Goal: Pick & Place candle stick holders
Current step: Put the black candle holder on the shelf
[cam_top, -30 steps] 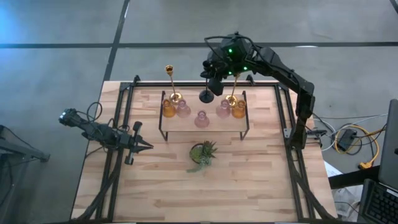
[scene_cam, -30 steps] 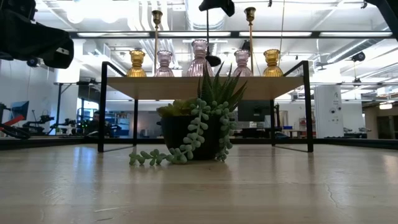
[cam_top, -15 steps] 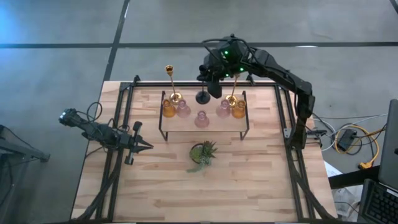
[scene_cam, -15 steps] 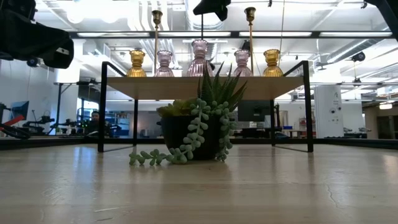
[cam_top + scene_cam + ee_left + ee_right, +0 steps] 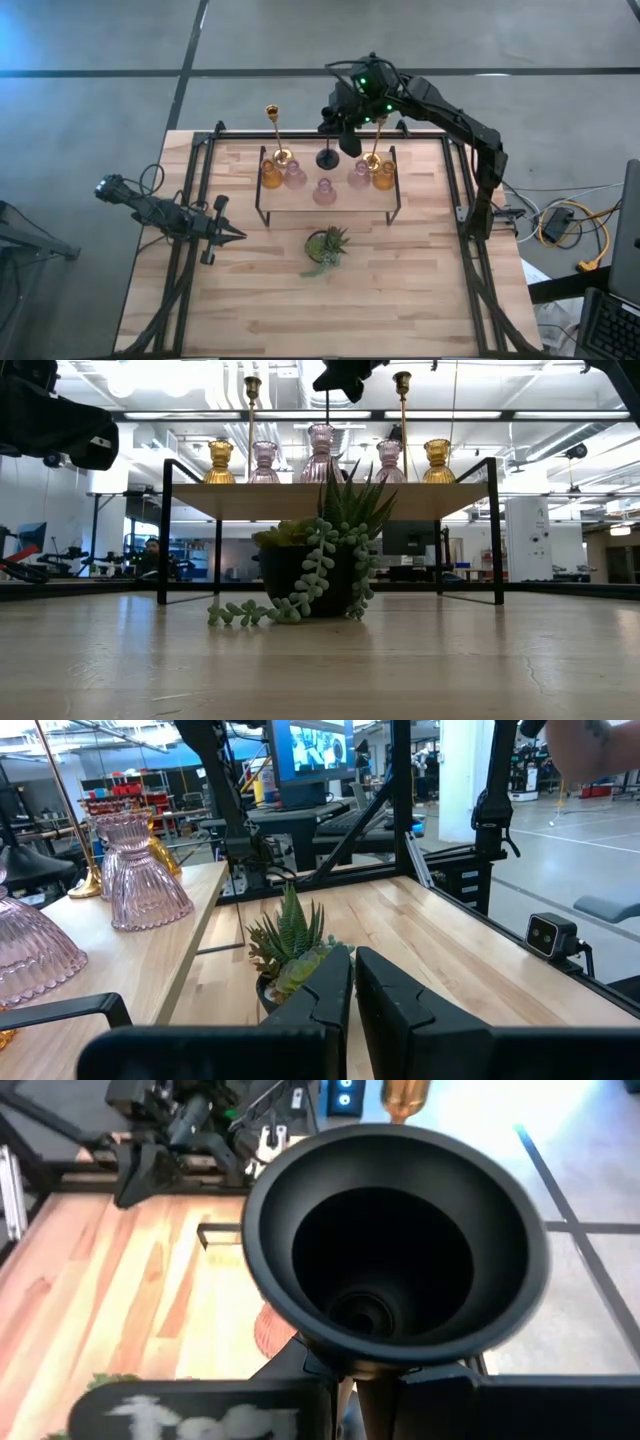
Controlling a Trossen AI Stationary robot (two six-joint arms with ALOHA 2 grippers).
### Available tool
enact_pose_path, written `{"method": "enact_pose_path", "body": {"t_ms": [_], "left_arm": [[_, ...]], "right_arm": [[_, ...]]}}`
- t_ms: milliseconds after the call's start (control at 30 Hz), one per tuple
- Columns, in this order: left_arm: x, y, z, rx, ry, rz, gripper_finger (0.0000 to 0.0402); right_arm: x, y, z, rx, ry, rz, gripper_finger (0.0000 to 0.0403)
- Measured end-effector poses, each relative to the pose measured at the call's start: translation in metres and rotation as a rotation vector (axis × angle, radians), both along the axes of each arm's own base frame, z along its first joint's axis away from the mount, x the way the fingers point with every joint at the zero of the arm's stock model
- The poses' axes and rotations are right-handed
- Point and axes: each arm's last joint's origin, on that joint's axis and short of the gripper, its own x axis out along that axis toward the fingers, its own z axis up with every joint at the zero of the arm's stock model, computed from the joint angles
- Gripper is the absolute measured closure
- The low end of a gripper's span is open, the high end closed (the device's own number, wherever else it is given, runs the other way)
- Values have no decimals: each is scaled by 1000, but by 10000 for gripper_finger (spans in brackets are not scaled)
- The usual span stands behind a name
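The right claw (image 5: 345, 128) is clenched on the black candle stick holder (image 5: 327, 157), held above the rear edge of the shelf (image 5: 300, 197). The left claw (image 5: 228, 236) is parked closed over the desk (image 5: 400, 290).

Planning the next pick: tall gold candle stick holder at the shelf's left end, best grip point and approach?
Take the left gold holder on its thin stem, above the round base, coming from above or the shelf's back edge with the tool's fingers either side. It stands upright; an amber holder and a pink holder crowd its base, so low or frontal approaches look risky.
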Motion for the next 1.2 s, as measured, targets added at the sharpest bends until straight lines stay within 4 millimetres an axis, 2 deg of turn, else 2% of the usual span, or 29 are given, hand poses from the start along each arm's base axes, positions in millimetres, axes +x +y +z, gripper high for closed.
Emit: {"method": "enact_pose_path", "body": {"t_ms": [367, 633, 1200], "left_arm": [[0, 0, 0, 0, 0, 0, 376], [0, 0, 0, 0, 0, 0, 376], [0, 0, 0, 0, 0, 0, 376]], "right_arm": [[0, -12, -13, -8, -1, 67, 394], [1, -12, -16, -18, -18, 111, 394], [4, -14, -25, 7, -6, 95, 394]]}}
